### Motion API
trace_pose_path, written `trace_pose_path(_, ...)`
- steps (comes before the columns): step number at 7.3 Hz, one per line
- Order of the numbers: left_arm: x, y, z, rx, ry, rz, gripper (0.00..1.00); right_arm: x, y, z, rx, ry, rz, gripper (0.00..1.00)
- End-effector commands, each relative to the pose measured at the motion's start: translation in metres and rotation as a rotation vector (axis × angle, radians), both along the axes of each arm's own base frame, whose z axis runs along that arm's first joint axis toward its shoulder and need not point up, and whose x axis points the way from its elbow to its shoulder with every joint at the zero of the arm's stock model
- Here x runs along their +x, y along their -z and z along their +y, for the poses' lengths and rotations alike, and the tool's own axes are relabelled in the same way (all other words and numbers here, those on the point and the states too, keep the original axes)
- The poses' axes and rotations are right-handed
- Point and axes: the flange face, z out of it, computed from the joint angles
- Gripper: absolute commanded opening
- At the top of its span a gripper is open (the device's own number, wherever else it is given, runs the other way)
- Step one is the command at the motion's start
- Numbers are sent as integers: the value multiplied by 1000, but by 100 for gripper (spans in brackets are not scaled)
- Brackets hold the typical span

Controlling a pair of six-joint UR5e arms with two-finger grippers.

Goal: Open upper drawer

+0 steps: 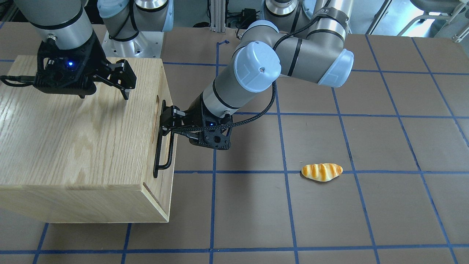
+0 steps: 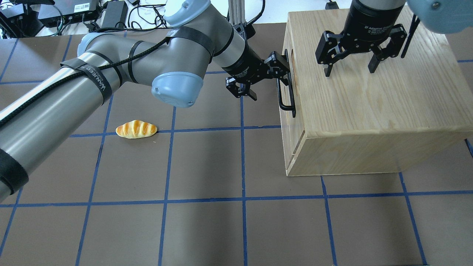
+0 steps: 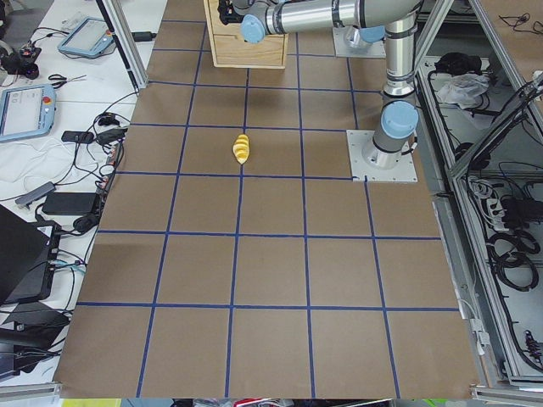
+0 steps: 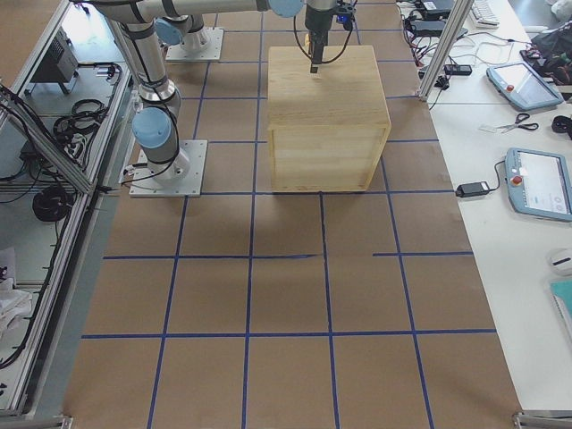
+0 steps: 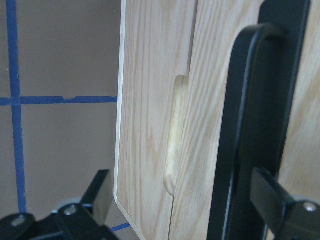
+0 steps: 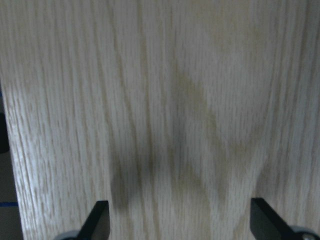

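The oak-grained cabinet stands on the table with its front toward my left arm. The upper drawer looks shut, its pale front carrying the long black bar handle, which also shows in the front-facing view. My left gripper is open at the handle's far end. In the left wrist view the handle bar lies between the two fingers, close to the right fingertip. My right gripper is open and empty, pointing down just above the cabinet top.
A toy bread roll lies on the brown mat to the left of the cabinet, apart from both arms. Blue tape lines grid the table. Cables and power boxes sit beyond the far edge.
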Motion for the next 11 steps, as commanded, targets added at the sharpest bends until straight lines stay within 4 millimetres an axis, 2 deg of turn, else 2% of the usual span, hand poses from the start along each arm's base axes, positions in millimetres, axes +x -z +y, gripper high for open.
trace_pose_path(1, 0, 5, -1, -3, 7, -10, 100, 0, 0, 0, 0, 0, 0, 100)
trace_pose_path(5, 8, 9, -4, -49, 34, -90, 100, 0, 0, 0, 0, -1, 0, 100)
trace_pose_path(7, 9, 2, -1, -59, 36, -90, 100, 0, 1, 0, 1, 0, 0, 100)
trace_pose_path(10, 29, -4, -6, -95, 53, -144, 100, 0, 1, 0, 2, -1, 0, 100)
trace_pose_path(11, 30, -4, -7, -95, 52, -144, 100, 0, 0, 0, 0, -1, 0, 100)
